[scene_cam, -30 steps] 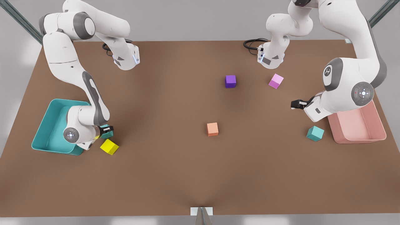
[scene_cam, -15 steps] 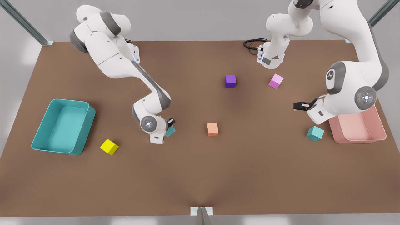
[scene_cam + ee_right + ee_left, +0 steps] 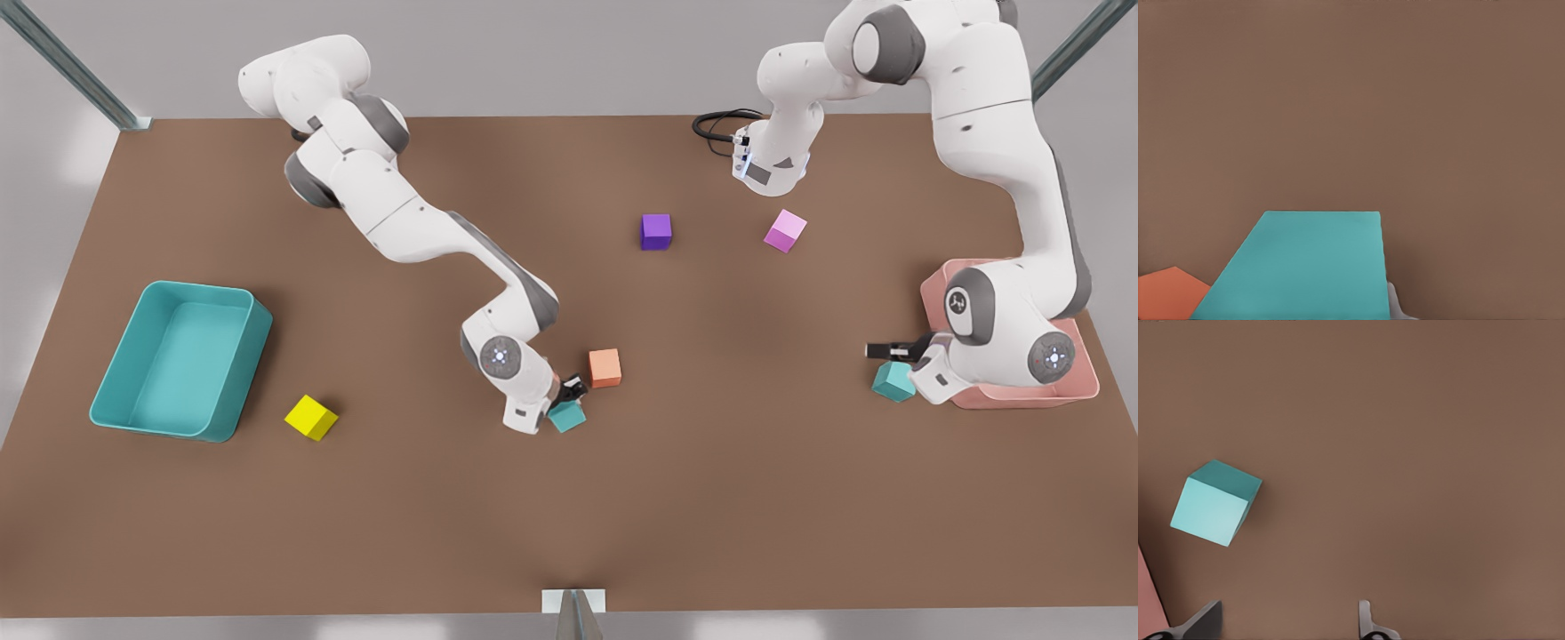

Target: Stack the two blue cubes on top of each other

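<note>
Trouble is looming: right gripper (image 3: 573,391), grasping one blue cube (image 3: 566,415) just beside the orange cube (image 3: 605,367), risks bumping it; left gripper (image 3: 889,353), fingers spread, is hovering by the other blue cube (image 3: 893,381) near the pink bin (image 3: 1080,378).

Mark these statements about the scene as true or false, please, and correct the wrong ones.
1. The right gripper holds one blue cube close to the orange cube. True.
2. The second blue cube lies inside the pink bin. False: it sits on the table, just beside that bin.
3. The left gripper is open and close to the second blue cube. True.
4. The yellow cube is inside the teal bin. False: it rests on the table beside the bin.
5. The two blue cubes are already stacked. False: they are far apart.
</note>
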